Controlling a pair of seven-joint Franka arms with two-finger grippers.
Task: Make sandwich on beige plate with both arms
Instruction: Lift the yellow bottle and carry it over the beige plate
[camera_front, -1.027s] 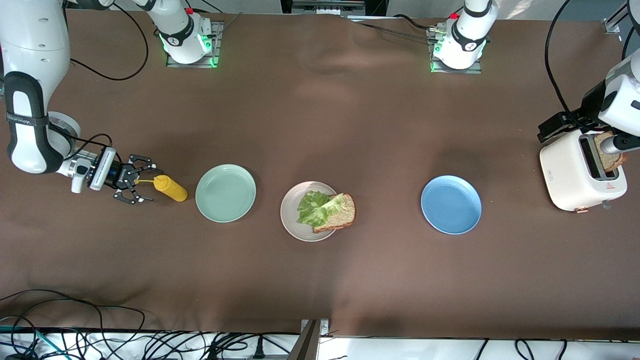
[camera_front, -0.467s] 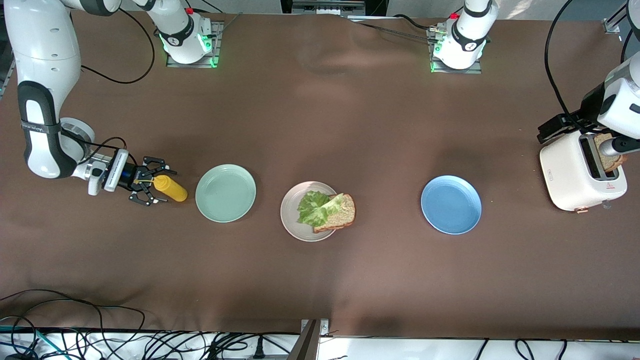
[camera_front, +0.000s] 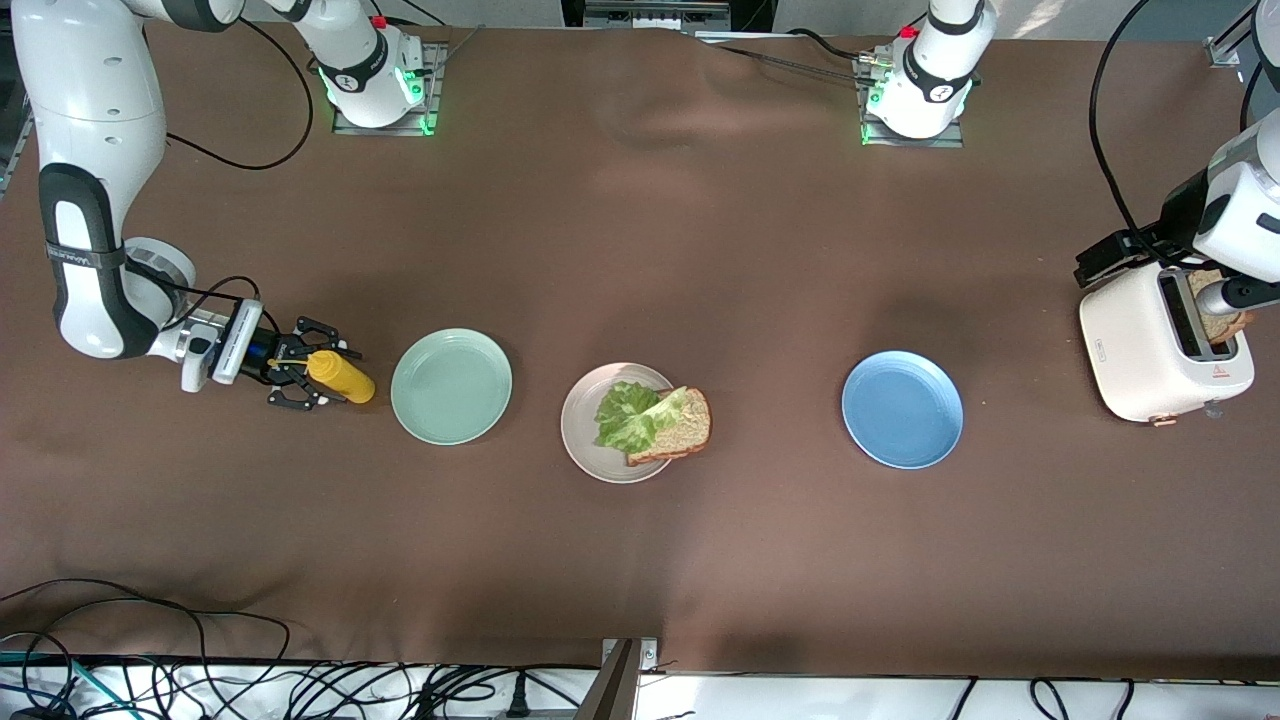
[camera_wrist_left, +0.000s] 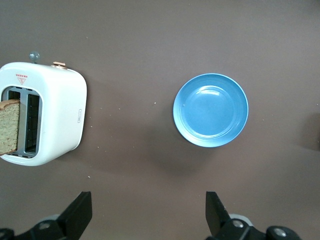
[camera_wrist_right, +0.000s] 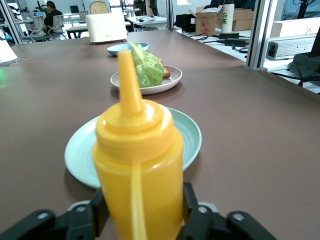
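Tabletop (camera_front: 640, 250): brown covering, carrying all items in a row.

Toaster (camera_front: 1160, 345): white, at the left arm's end, one bread slice (camera_wrist_left: 9, 126) standing in a slot.

Left gripper (camera_wrist_left: 149, 212): up over the tabletop between the toaster and the blue plate (camera_front: 902, 408); jaws spread wide, nothing between them.

Right gripper (camera_front: 300, 378): low at the right arm's end; jaws set on either side of the yellow squeeze bottle (camera_front: 340, 376), touching its sides in the right wrist view. The bottle stands on the tabletop just beside the mint-green plate (camera_front: 451, 386).

Beige plate (camera_front: 592, 448): mid-row, between the mint-green and blue plates. It carries one bread slice (camera_front: 685, 428), overhanging the rim toward the left arm's end, with a lettuce leaf (camera_front: 625, 412) partly on the slice. Sandwich has no top slice.
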